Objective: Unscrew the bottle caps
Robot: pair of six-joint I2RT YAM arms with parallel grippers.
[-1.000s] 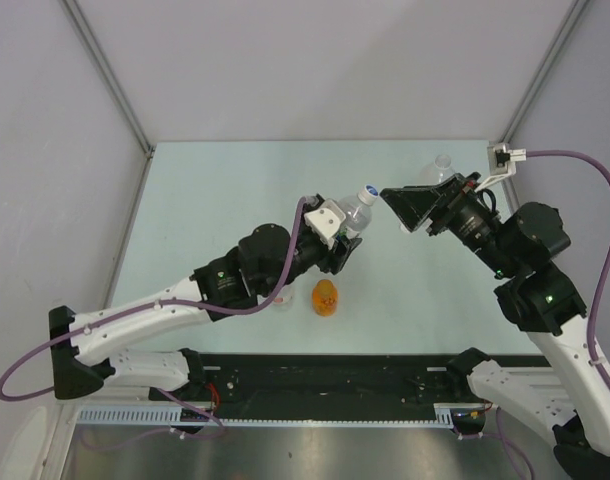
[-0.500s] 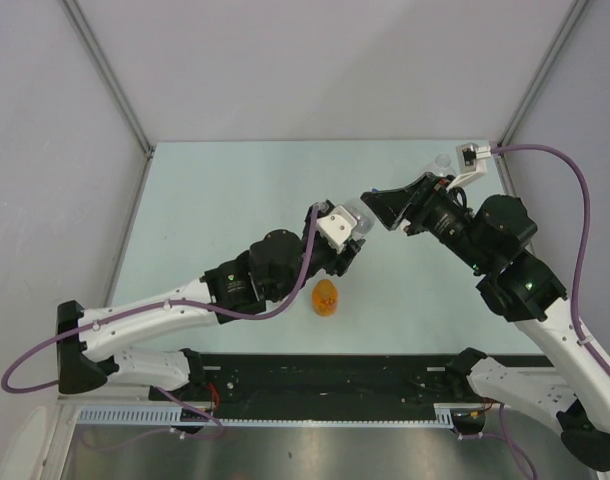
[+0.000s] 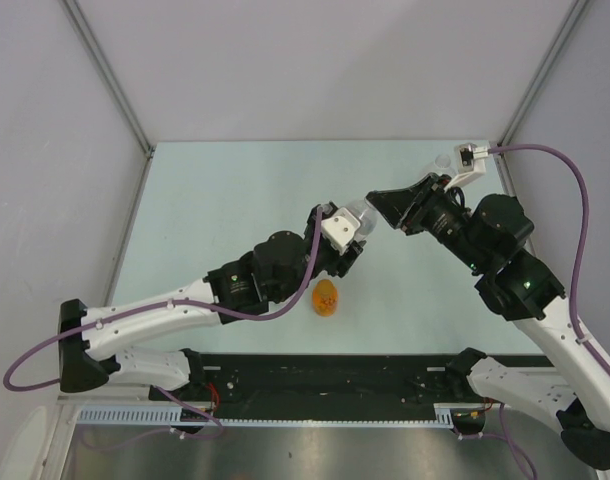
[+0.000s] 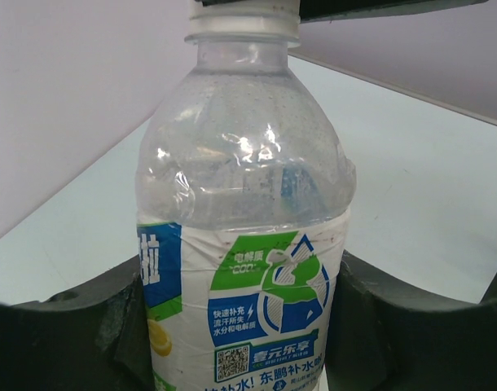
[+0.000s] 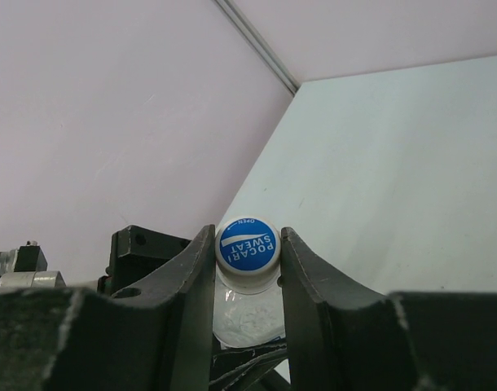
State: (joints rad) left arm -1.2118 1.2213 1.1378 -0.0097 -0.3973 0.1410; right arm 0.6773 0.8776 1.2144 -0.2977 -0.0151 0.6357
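**Green surface, cap pinched**

A pale green surface (image 3: pixel 215 190) sits between grey walls (image 3: pixel 315 60). Left fingers (image 4: pixel 61 334) clasp the blue-labelled bottle (image 4: pixel 248 244) mid-surface; right fingers (image 5: pixel 191 277), wide apart a second ago, now pinch its blue cap (image 5: pixel 248 243).

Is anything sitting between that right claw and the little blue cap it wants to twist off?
Nothing visible does. The right claw is shut on the small round blue plastic cap, one finger against each side, with no gap showing. The left claw grips the clear blue-labelled plastic bottle below it.
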